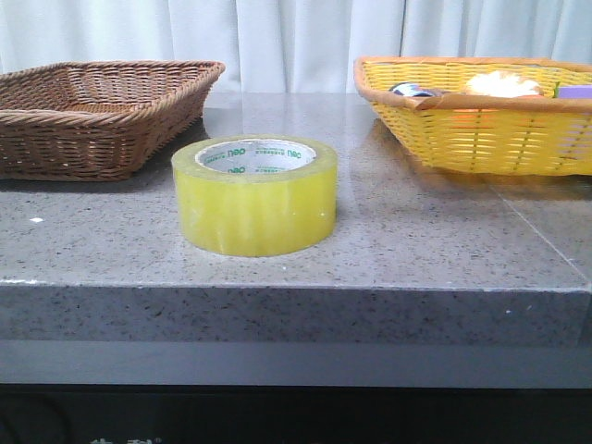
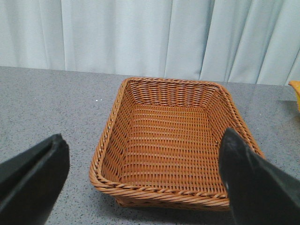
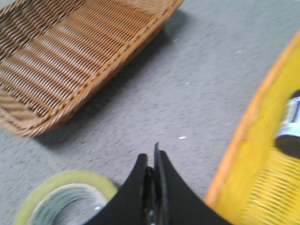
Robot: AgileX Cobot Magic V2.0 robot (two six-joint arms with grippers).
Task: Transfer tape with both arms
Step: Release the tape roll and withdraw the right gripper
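Note:
The tape (image 1: pixel 254 195), a wide yellow roll with a white core and green lettering, lies flat on the grey table between the two baskets. It also shows in the right wrist view (image 3: pixel 65 199). My right gripper (image 3: pixel 153 161) is shut and empty, above the table beside the roll, between it and the yellow basket (image 3: pixel 262 164). My left gripper (image 2: pixel 143 154) is open and empty, its black fingers (image 2: pixel 35 178) wide apart above the near rim of the brown basket (image 2: pixel 173 126). Neither arm shows in the front view.
The brown wicker basket (image 1: pixel 92 111) stands at the back left and holds nothing. The yellow wicker basket (image 1: pixel 481 120) stands at the back right and holds a dark roll (image 1: pixel 412 91), a white-orange thing and a purple thing. The table's front edge (image 1: pixel 296 287) is near.

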